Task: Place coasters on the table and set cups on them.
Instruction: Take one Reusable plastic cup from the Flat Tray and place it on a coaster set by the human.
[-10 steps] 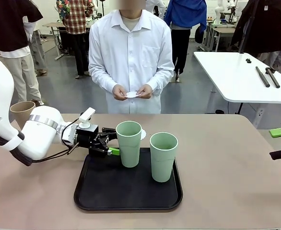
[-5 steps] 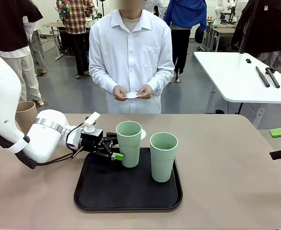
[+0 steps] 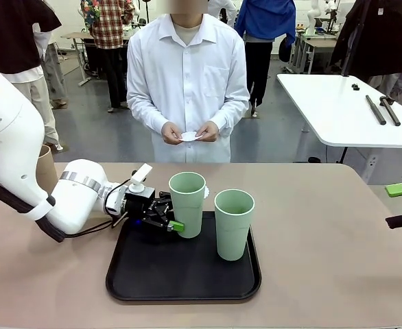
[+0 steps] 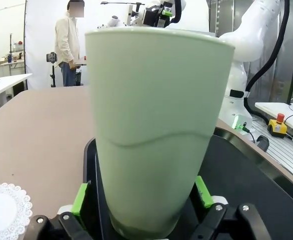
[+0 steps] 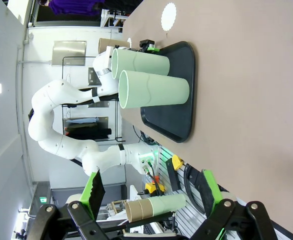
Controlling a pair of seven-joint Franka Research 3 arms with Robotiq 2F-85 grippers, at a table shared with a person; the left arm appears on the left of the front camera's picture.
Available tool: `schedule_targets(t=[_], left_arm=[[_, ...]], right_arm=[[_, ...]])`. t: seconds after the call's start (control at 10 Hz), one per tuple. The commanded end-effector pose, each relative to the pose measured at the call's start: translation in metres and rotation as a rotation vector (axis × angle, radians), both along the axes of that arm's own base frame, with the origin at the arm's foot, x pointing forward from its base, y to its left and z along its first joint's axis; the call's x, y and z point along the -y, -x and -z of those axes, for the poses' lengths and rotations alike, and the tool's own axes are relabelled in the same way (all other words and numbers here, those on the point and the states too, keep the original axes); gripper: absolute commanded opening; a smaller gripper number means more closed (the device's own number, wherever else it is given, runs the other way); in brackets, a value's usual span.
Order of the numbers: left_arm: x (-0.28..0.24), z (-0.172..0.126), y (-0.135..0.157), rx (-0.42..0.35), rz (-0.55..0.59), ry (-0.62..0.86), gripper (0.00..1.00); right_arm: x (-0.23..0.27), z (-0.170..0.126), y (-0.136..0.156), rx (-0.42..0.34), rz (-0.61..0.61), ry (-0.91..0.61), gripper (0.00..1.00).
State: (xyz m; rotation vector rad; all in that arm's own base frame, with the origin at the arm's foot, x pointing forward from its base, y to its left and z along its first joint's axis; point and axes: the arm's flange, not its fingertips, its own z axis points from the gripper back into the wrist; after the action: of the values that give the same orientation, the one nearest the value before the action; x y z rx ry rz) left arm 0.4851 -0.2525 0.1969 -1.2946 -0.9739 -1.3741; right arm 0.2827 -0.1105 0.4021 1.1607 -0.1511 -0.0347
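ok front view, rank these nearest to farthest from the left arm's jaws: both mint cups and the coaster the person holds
1. left mint cup, between the jaws, at the middle of the tray's back part
2. right mint cup, on the tray's right side
3. coaster, held by the person across the table
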Motion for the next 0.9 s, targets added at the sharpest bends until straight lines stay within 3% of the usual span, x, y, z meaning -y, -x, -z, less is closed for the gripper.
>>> schedule_targets(t=[0.0, 0.1, 0.2, 0.3, 0.5, 0.6, 0.7, 0.8], left_arm=[[0.006, 0.003, 0.001, 0.044, -0.009, 0.029, 0.96], [0.005, 0.003, 0.002, 0.056, -0.001, 0.036, 0.45], [0.005, 0.002, 0.003, 0.06, 0.007, 0.038, 0.36], [0.005, 0.002, 0.004, 0.061, 0.009, 0.038, 0.0], [0.003, -0.002, 0.005, 0.064, 0.009, 0.046, 0.0], [0.002, -0.005, 0.005, 0.073, 0.007, 0.044, 0.21], [-0.002, -0.011, 0.006, 0.072, -0.002, 0.045, 0.21], [-0.005, -0.025, 0.007, 0.044, -0.024, 0.036, 0.0]], right_arm=[[0.0, 0.0, -0.001, 0.007, -0.002, -0.016, 1.0], [0.0, 0.0, -0.001, 0.007, -0.002, -0.016, 1.0], [0.0, 0.0, -0.001, 0.007, -0.002, -0.016, 1.0], [0.0, 0.0, -0.001, 0.007, -0.002, -0.016, 1.0], [0.0, 0.0, -0.001, 0.007, -0.002, -0.016, 1.0], [0.0, 0.0, -0.001, 0.007, -0.002, -0.016, 1.0], [0.0, 0.0, -0.001, 0.007, -0.002, -0.016, 1.0], [0.0, 0.0, -0.001, 0.007, -0.002, -0.016, 1.0]])
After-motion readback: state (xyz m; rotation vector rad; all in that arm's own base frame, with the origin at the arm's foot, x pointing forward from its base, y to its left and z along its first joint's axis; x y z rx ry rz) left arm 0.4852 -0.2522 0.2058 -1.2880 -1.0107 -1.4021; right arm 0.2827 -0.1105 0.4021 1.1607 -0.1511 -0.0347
